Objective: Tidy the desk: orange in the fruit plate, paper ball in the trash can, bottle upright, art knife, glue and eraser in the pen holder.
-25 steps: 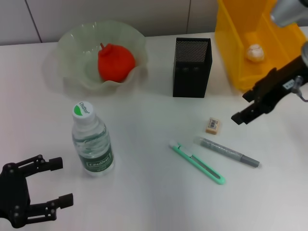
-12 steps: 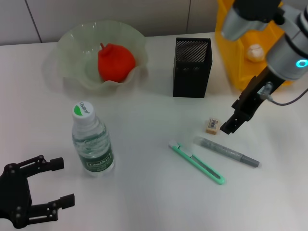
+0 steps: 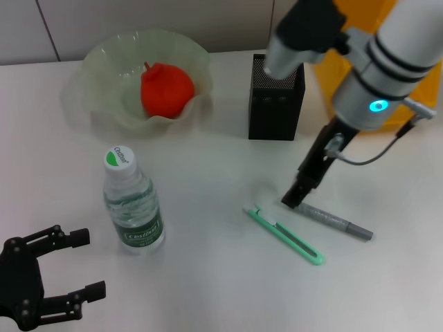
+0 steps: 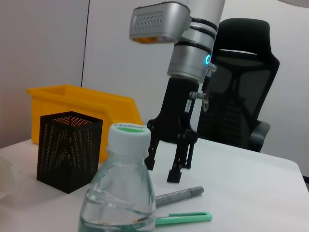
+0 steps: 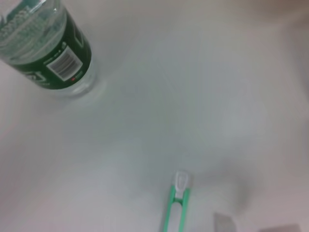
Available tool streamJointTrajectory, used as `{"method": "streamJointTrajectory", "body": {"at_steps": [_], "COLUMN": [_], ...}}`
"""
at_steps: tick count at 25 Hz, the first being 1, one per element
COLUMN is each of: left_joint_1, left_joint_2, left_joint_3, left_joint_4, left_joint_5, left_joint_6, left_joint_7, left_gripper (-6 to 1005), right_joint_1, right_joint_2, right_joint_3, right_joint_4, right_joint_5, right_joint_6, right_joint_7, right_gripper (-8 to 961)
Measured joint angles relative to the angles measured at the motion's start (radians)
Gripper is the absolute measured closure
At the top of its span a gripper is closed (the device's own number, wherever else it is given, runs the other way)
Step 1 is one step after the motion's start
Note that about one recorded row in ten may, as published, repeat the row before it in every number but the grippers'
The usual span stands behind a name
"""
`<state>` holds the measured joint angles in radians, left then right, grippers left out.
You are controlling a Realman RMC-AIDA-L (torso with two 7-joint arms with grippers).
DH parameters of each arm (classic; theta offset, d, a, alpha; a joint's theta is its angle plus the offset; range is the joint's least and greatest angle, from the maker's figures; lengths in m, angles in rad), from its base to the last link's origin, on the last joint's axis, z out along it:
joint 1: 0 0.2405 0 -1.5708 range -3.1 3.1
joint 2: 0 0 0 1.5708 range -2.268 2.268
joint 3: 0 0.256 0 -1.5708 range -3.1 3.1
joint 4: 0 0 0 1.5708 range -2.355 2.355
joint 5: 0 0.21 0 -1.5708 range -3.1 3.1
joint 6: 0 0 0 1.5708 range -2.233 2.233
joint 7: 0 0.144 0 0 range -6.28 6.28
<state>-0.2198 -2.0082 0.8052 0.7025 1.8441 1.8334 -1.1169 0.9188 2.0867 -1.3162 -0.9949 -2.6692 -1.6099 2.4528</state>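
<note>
The orange [image 3: 166, 88] lies in the pale green fruit plate [image 3: 104, 62]. The water bottle [image 3: 132, 204] stands upright; it also shows in the left wrist view [image 4: 120, 193] and the right wrist view [image 5: 43, 48]. The green art knife [image 3: 284, 235] and the grey glue pen [image 3: 336, 220] lie flat on the desk. My right gripper [image 3: 293, 198] is low over the desk just beside the glue's near end, fingers apart in the left wrist view [image 4: 161, 173]. The eraser is hidden under it. The black mesh pen holder [image 3: 275, 97] stands behind. My left gripper [image 3: 66, 266] is open and empty at the front left.
The yellow bin [image 3: 322, 66] stands at the back right, mostly covered by my right arm; the paper ball is hidden behind the arm. The white desk [image 3: 208, 166] lies bare between the bottle and the knife.
My right arm has swung left and down from beside the yellow bin to the spot where the eraser lay, covering it. The left arm and all other objects have stayed put.
</note>
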Motion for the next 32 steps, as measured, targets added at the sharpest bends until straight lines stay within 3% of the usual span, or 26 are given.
{"method": "streamJointTrajectory", "body": {"at_steps": [10,15,32], "left_joint_1": [0.002,0.006,0.005], "left_joint_2": [0.000,0.000,0.000], "left_joint_3": [-0.008,-0.008,-0.007], "left_joint_4": [0.000,0.000,-0.012], "left_joint_5": [0.027,0.028,0.029], "left_joint_6": [-0.015,-0.017,-0.015], "left_joint_7": [0.004,0.014,0.037], "left_gripper": [157,157,157], "right_joint_1": [0.082,0.091,0.102], "right_joint_2": [0.005,0.006,0.006], "right_joint_3": [-0.218,-0.289,-0.384], "right_joint_4": [0.134,0.138,0.180], "right_joint_5": [0.129,0.132,0.173], "right_joint_6": [0.137,0.163,0.211], "right_joint_7": [0.100,0.152,0.205], "right_gripper": [205,207,244]}}
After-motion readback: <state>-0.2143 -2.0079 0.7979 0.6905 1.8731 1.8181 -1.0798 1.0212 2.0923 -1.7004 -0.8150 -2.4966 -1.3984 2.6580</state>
